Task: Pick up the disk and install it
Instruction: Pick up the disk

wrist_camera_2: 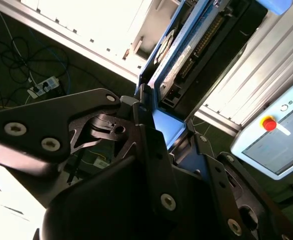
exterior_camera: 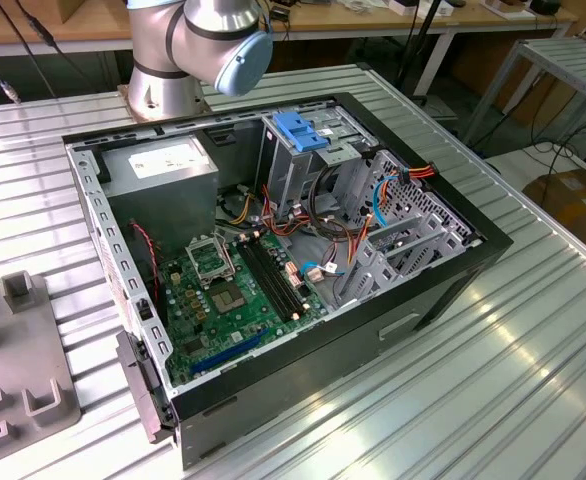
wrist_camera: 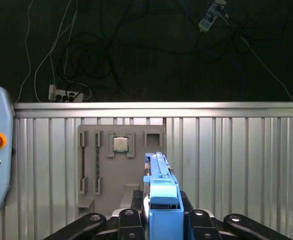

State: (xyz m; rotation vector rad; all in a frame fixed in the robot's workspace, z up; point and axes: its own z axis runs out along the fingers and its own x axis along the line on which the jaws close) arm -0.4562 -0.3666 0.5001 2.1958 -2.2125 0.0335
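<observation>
Silver ribbed metal forms the counter [exterior_camera: 533, 330], and on it lies an open black tower computer case [exterior_camera: 373, 335] with its green motherboard [exterior_camera: 233, 290] exposed. A flat grey slotted fixture plate [exterior_camera: 18, 380] sits apart from the case at the exterior view's left. Inside the case, by the far wall, stands the blue-topped metal drive cage [exterior_camera: 303, 135], with loose coloured cables [exterior_camera: 343, 245] just beside it.

In both wrist views the disk [wrist_camera: 164, 200], a flat grey metal hard drive with bright-blue plastic side rails, stands edge-on in the black hand [wrist_camera: 162, 220]. The hand is clenched on it, the jaws drawn in to the drive's thickness. The first wrist view shows the disk over the fixture plate; whether it is clear of the plate I cannot tell.

The pick-up looks done and the install not begun. Seating the disk would call for its rails squared to the cage's slot, clear of those cables.
</observation>
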